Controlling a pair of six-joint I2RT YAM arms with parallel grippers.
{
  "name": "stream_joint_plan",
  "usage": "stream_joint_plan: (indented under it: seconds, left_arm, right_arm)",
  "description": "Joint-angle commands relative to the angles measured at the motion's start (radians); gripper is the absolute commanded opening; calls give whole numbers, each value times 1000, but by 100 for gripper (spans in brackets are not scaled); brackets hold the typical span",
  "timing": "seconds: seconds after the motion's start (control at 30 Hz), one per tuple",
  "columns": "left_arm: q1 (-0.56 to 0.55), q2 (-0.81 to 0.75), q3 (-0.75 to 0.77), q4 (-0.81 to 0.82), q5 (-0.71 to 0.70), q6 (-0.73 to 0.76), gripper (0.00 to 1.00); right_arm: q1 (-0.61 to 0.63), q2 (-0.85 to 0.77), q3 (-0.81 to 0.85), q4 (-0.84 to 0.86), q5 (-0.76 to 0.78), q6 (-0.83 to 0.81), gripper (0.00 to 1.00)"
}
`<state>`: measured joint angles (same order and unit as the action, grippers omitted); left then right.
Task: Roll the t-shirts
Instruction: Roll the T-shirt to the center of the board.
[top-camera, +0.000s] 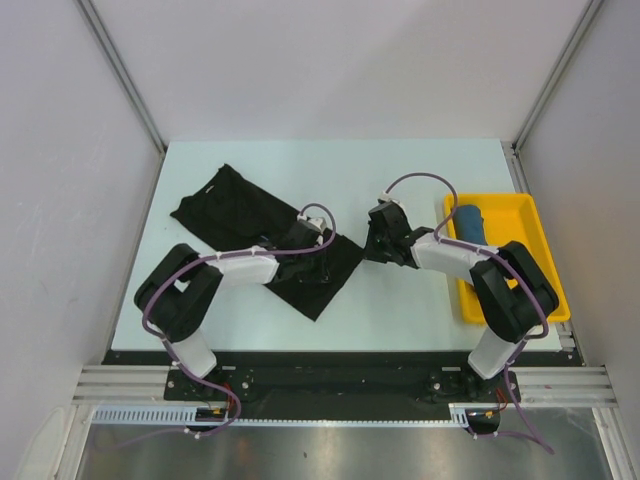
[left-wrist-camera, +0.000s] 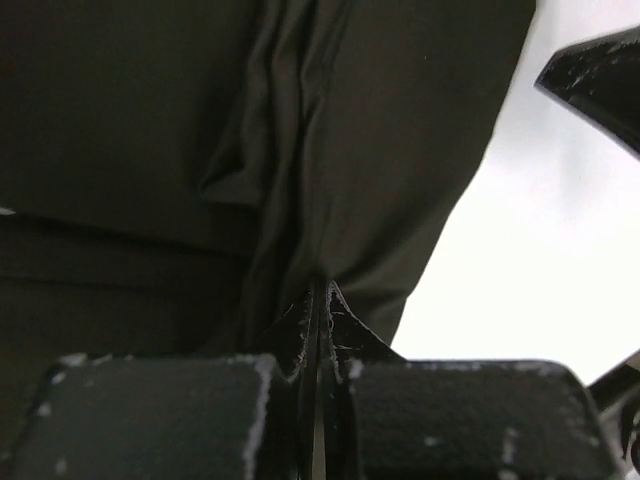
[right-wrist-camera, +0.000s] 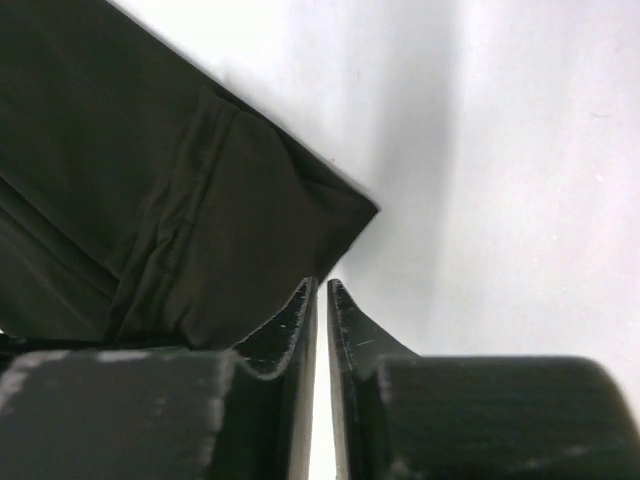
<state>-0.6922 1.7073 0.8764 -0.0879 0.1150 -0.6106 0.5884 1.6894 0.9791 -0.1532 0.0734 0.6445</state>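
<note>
Black t-shirt (top-camera: 262, 236) spread on bench (top-camera: 420, 170), left fingers (left-wrist-camera: 318, 300) pinched on its fold, right fingers (right-wrist-camera: 322, 300) nearly closed beside its corner, gripping nothing visible, blue t-shirt (top-camera: 470, 221) rolled in yellow tray (top-camera: 520, 215)

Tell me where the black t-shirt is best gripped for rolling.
Grip the black t-shirt along its right-hand edge, near the corners, coming from the right: it lies flat in a long diagonal strip, so that free edge probably lifts easily and can roll leftward.

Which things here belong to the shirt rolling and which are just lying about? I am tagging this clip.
Job:
black t-shirt, pinched by left gripper
right gripper, beside its corner
rolled teal t-shirt

Lying about:
yellow tray, holding the teal one
</note>
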Motion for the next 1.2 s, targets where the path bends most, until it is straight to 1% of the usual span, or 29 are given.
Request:
stream_joint_plan:
  seconds: [0.0,0.03,0.07,0.1,0.17,0.2,0.23,0.3,0.33,0.37,0.4,0.43,0.47,0.53,0.6,0.63,0.67,0.83,1.0,1.17]
  left_arm:
    - [-6,-6,-25,30,-37,14,1]
    - [-6,-21,-25,19,-44,15,6]
    - [-6,-38,-21,7,-49,23,9]
    - [-6,-61,-16,-6,-66,31,10]
    - [-6,-132,-2,-56,-80,52,18]
    - [-6,-158,7,-78,-84,58,21]
    - [-10,-211,7,-113,-96,63,27]
    - [-18,-254,-2,-151,-104,69,33]
    - [-38,-277,-8,-192,-113,69,37]
    - [-53,-306,-16,-209,-113,66,39]
    - [-72,-322,-36,-225,-150,66,41]
    - [-120,-334,-45,-257,-169,64,43]
    - [-147,-351,-66,-271,-214,52,44]
    - [-217,-365,-91,-295,-245,29,47]
    - [-265,-380,-119,-318,-313,-6,50]
    - [-311,-382,-125,-326,-343,-15,52]
    - [-331,-379,-126,-335,-386,-34,52]
    - [-421,-312,-93,-391,-503,-58,52]
    - [-455,-255,-45,-414,-563,-35,51]
    - [-506,-206,19,-444,-621,-9,51]
  right_arm:
    - [-15,-28,-14,37,-18,12,21]
    - [-18,-25,-17,43,-36,15,25]
    - [-28,-20,-19,59,-47,17,30]
    - [-35,-16,-26,69,-56,20,32]
    - [-45,-7,-31,95,-63,26,38]
    - [-53,-7,-36,105,-92,24,39]
    - [-59,-2,-40,112,-98,27,40]
    - [-74,6,-46,138,-110,33,42]
    - [-76,16,-48,142,-124,40,43]
    - [-81,24,-49,177,-129,49,44]
    - [-85,33,-51,188,-135,53,43]
    - [-85,41,-51,198,-151,58,43]
    - [-88,58,-49,211,-156,67,43]
    - [-88,70,-53,216,-150,78,42]
    - [-88,87,-56,219,-138,93,41]
    - [-88,93,-57,221,-133,99,40]
    - [-88,95,-60,225,-129,104,38]
    - [-90,127,-60,236,-119,135,36]
    - [-90,130,-60,238,-103,136,34]
    - [-90,135,-62,244,-103,139,31]
